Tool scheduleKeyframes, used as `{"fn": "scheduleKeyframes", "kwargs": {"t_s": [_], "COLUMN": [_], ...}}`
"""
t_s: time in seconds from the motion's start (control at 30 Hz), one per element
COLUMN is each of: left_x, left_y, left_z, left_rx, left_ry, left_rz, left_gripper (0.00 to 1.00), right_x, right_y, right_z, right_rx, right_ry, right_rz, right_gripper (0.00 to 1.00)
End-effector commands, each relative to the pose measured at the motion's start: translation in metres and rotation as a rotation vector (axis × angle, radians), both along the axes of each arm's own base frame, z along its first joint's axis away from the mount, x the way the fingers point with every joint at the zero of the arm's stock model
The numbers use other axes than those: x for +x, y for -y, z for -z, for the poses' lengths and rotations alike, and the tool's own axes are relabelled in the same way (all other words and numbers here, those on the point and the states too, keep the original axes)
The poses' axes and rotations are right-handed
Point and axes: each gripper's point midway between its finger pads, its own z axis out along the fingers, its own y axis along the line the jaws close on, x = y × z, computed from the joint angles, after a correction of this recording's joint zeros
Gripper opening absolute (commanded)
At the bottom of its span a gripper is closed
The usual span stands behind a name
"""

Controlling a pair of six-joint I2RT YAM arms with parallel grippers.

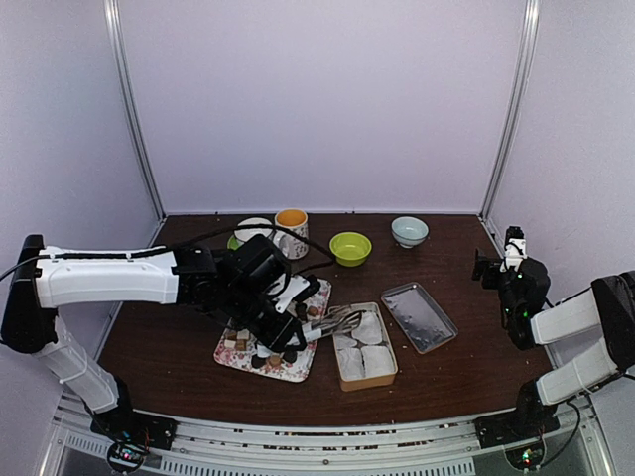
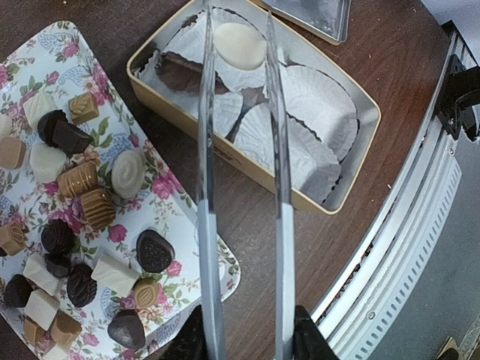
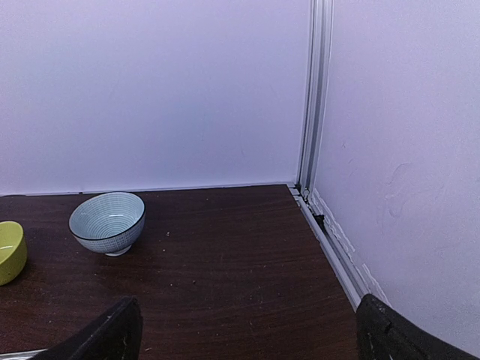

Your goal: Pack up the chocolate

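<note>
**Left end effector (image 2: 247,339).** Partly closed, it clamps the handle end of the metal tongs (image 2: 206,187). The two blades run forward nearly parallel.

**Step in hand.** This appears to be placing one piece. The tong tips flank a cream-white oval piece (image 2: 240,45) above a paper cup (image 2: 315,97) in the tin (image 2: 174,112). Whether the piece hangs above the cup or already sits in it cannot be told.
- Keep the squeeze steady until the piece is low inside the cup. The blades are smooth metal, so a slack squeeze will likely let it slip.
- Lower straight down, because the pleated paper looks thin and would probably fold under a sideways push.
- Release slowly, then lift the tips clear without snagging the cup rim.

**Remaining chocolate (image 2: 97,206).** It lies on the flowered tray (image 2: 67,60), just left of the tin. The pieces are dark brown, tan and white, some ribbed barrels, some blocks, others domed. They look glossy and hard.

**Tin.** It is rectangular, tan outside and bright metal inside. No cup yet holds a dark piece (image 2: 176,75). Its lid (image 1: 419,315) lies to the right.

**Right end effector (image 3: 247,334).** It hangs idle with its fingers spread wide and holds nothing. Beyond it on the dark wood-grain desk (image 3: 225,262) stand a striped bowl (image 3: 107,221) and a green bowl (image 3: 7,251).
</note>
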Motion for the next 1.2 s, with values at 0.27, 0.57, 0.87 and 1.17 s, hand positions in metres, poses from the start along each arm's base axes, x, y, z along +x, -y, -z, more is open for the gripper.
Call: {"fn": "scheduleKeyframes", "kwargs": {"t_s": [0.27, 0.57, 0.87, 1.17], "left_x": [0.023, 0.037, 0.05, 0.049], "left_y": [0.038, 0.051, 0.049, 0.046], "left_z": [-0.009, 0.0, 0.011, -0.008], "left_rx": [-0.062, -0.042, 0.015, -0.009], "left_ry": [0.084, 0.097, 0.127, 0.163], "left_rz": [0.047, 0.022, -0.023, -0.011], "left_gripper": [0.25, 0.25, 0.33, 0.51], "right_x": [0.003, 0.003, 0.003, 0.003], "right_y": [0.005, 0.005, 0.005, 0.005], "right_z": [-0.007, -0.007, -0.006, -0.006], "right_rx": [0.008, 0.008, 0.007, 0.007], "right_ry": [0.019, 0.02, 0.019, 0.018], "right_rz": [0.023, 0.023, 0.023, 0.023], "right_gripper": [1.0, 1.0, 1.0, 1.0]}}
